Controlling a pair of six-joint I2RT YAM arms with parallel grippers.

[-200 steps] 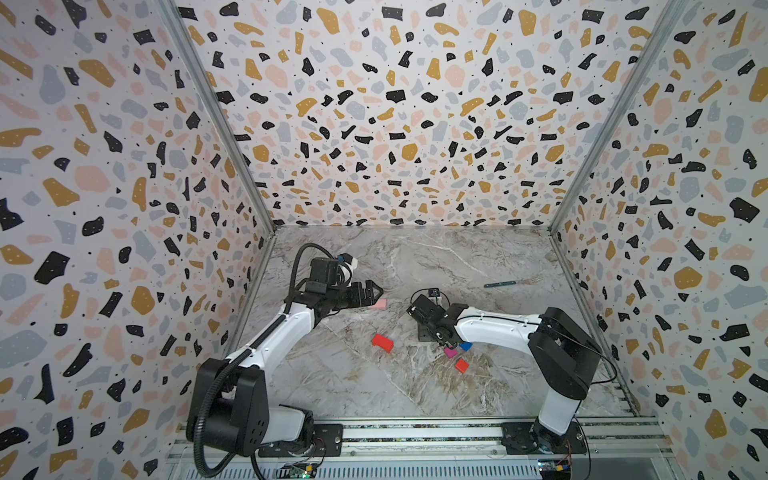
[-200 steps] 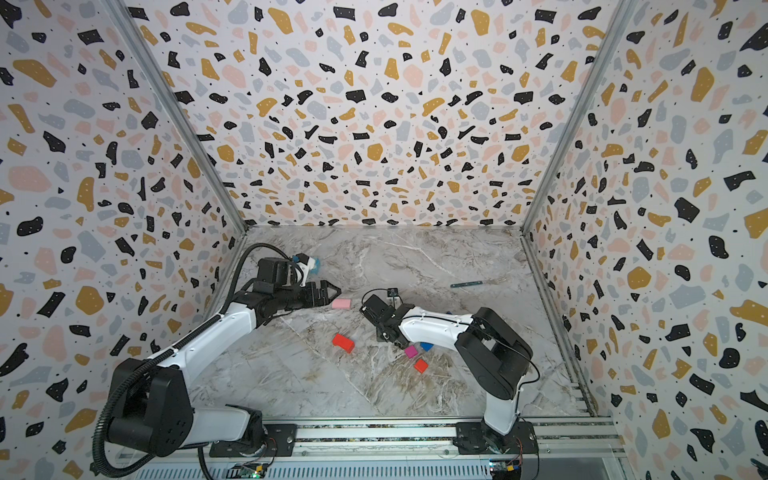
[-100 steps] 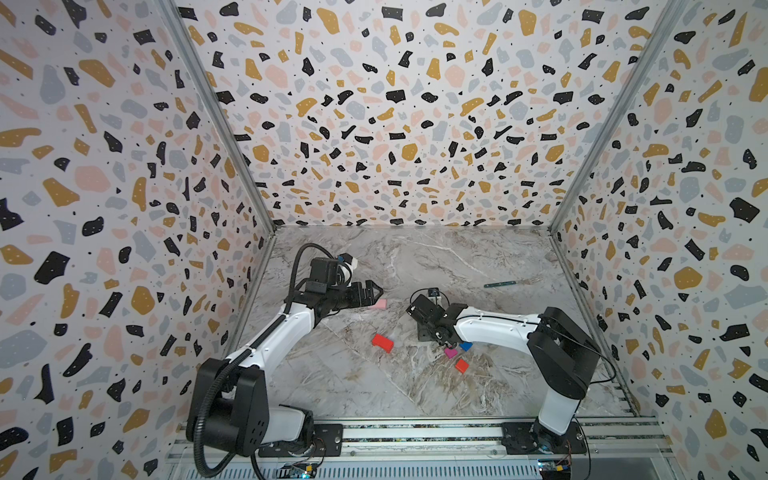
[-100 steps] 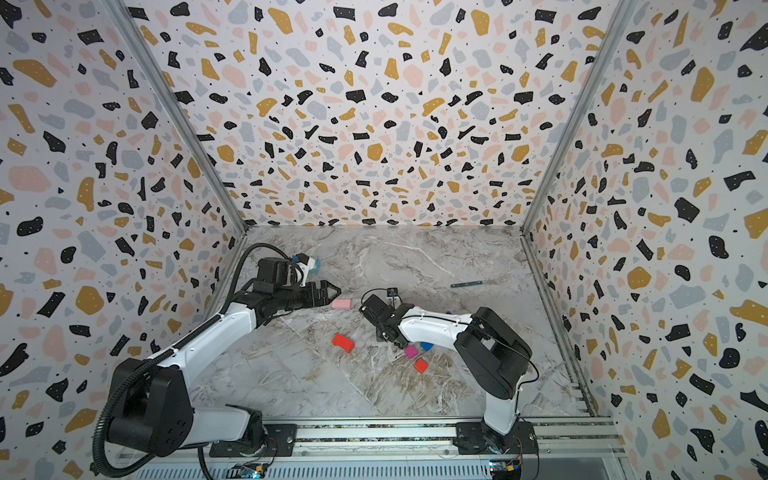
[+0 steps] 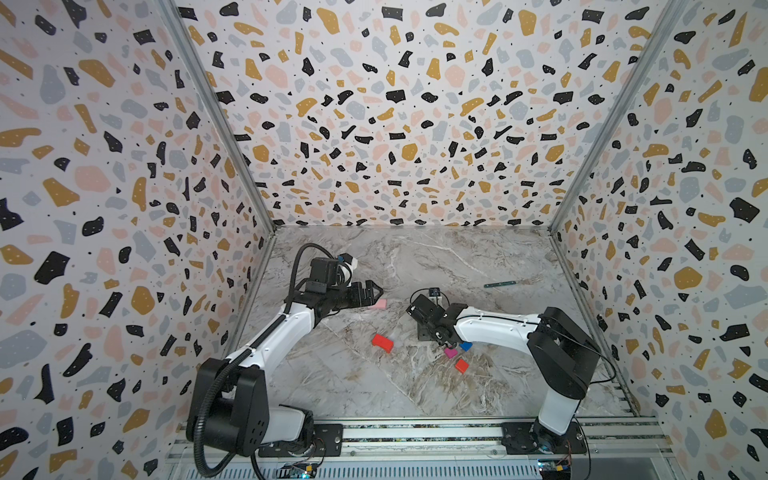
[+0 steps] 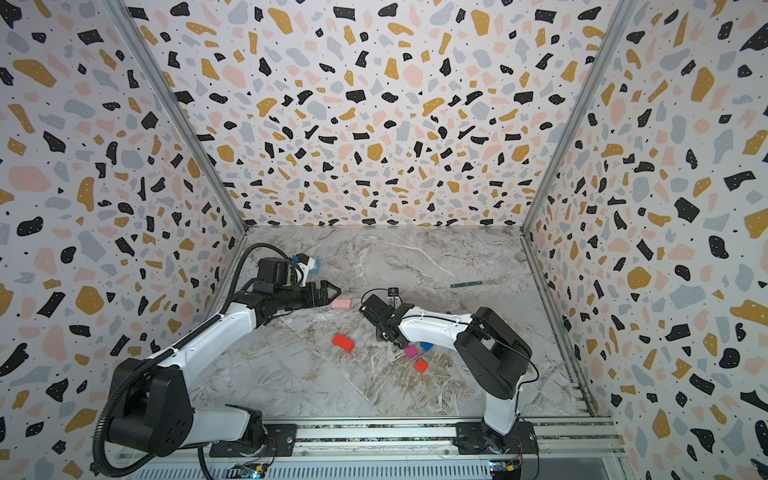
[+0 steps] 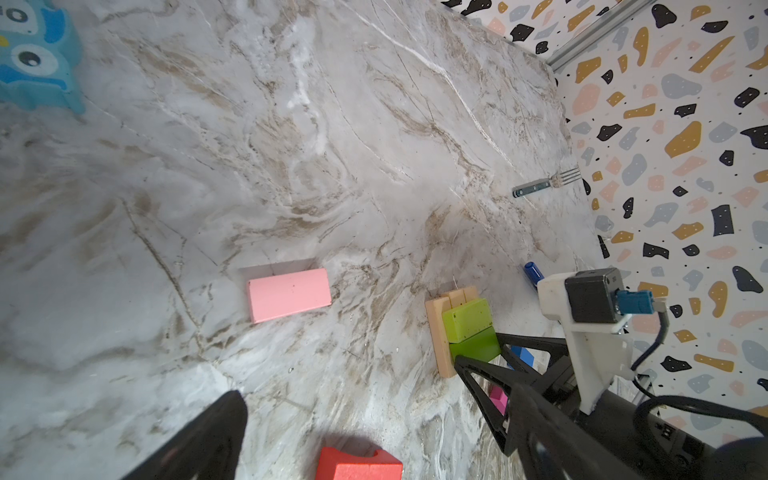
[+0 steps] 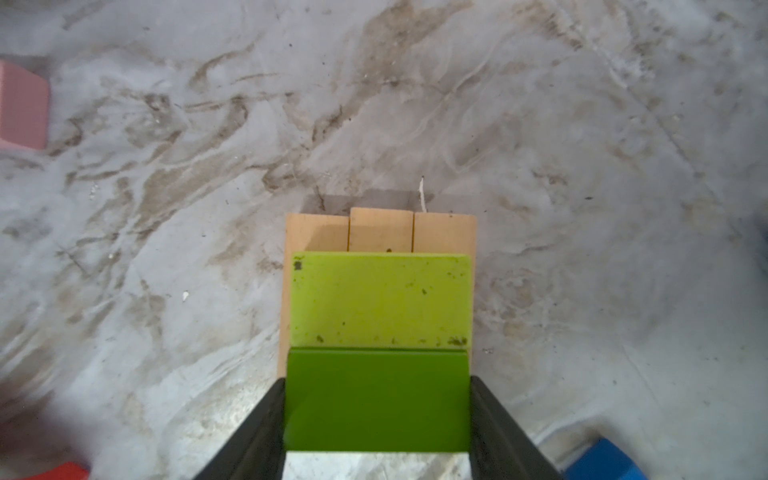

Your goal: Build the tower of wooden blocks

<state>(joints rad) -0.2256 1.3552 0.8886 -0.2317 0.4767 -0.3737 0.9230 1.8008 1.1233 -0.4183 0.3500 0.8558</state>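
Observation:
In the right wrist view my right gripper (image 8: 378,411) is shut on a dark green block (image 8: 378,399). That block sits beside a lime-green block (image 8: 380,299) on the tower's base of tan blocks (image 8: 380,232). In both top views the right gripper (image 5: 434,332) hides this stack. My left gripper (image 5: 376,291) is open and empty, hovering just left of the pink block (image 5: 379,304), which lies flat (image 7: 289,294). A red oblong (image 5: 383,343), a magenta cube (image 5: 450,353), a blue cube (image 5: 466,345) and an orange-red cube (image 5: 461,365) lie loose on the floor.
A pale blue box with cartoon eyes (image 7: 37,58) sits behind the left arm near the left wall. A fork (image 5: 500,284) lies at the back right. A blue-capped marker (image 7: 533,272) lies to the right of the stack. Patterned walls enclose the marble floor on three sides.

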